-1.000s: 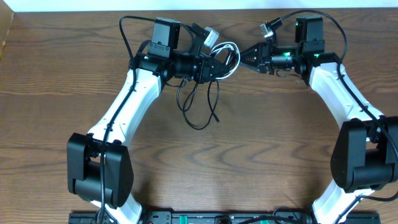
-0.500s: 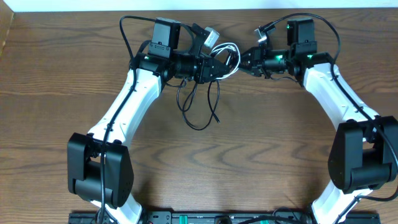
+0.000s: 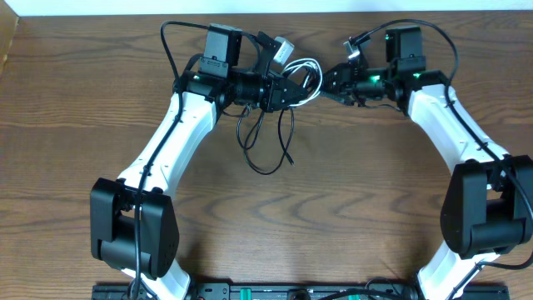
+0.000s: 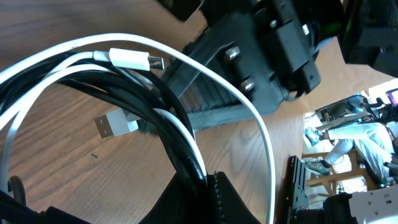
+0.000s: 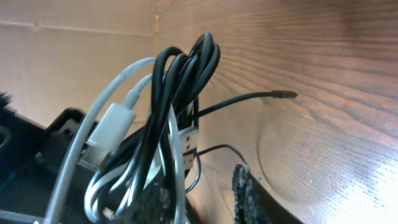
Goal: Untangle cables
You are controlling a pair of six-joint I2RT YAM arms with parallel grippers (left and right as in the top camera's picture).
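The cables form one bundle of black (image 3: 266, 154) and white (image 3: 310, 67) cords near the table's back middle. My left gripper (image 3: 293, 87) is shut on the bundle; in the left wrist view the black cords (image 4: 180, 137) and a white loop (image 4: 261, 130) run into its jaws (image 4: 205, 186). Black loops hang onto the wood below it. My right gripper (image 3: 326, 81) faces the bundle from the right, jaws apart. In the right wrist view its fingers (image 5: 202, 196) stand spread, the black coil (image 5: 186, 74) and white cord (image 5: 118, 112) right in front, one white strand along the left finger.
A white USB plug (image 4: 115, 126) dangles from the bundle. The table's back edge (image 3: 466, 10) lies just behind both grippers. A brown box edge (image 3: 7, 42) sits at the far left. Both arm bases and a black rail (image 3: 250, 292) line the front.
My right gripper stayed close to the bundle, and its jaws have spread wider. The left gripper and the hanging black loops have not moved.
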